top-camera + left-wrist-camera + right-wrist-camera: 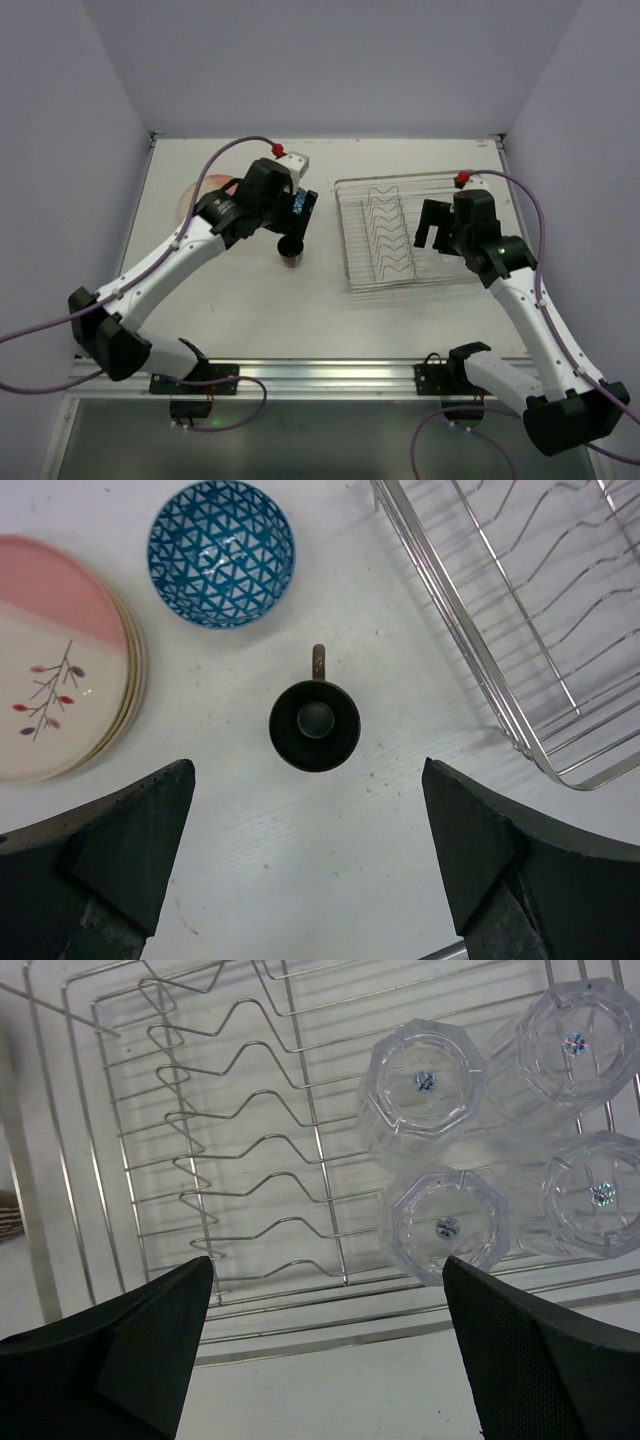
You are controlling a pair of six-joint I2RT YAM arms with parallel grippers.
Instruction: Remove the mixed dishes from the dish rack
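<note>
The left gripper (308, 780) was spread wide, its two dark fingers (120, 850) gripping nothing. Directly below the gap stood the small dark brown mug (314, 725), upright on the white table (300, 880), its handle pointing away from the wrist camera and clear of both fingers. Beyond the mug sat the small blue-patterned bowl (221, 552), apart from it, and just beside the bowl lay the stack of cream plates (60, 660) (the top one part pink, with a sprig mark). A corner of the dish rack (520, 610) reached in at the other side, near the mug but not touching it.

The right gripper (326, 1270) was likewise released and empty, hanging above the rack's near rim. Inside the silver wire basket four clear glass tumblers (425, 1085) were clustered two by two, touching or nearly so, beside the zigzag dividers (220, 1160). In the top view the rack lay between the two arms, nearer the right one.
</note>
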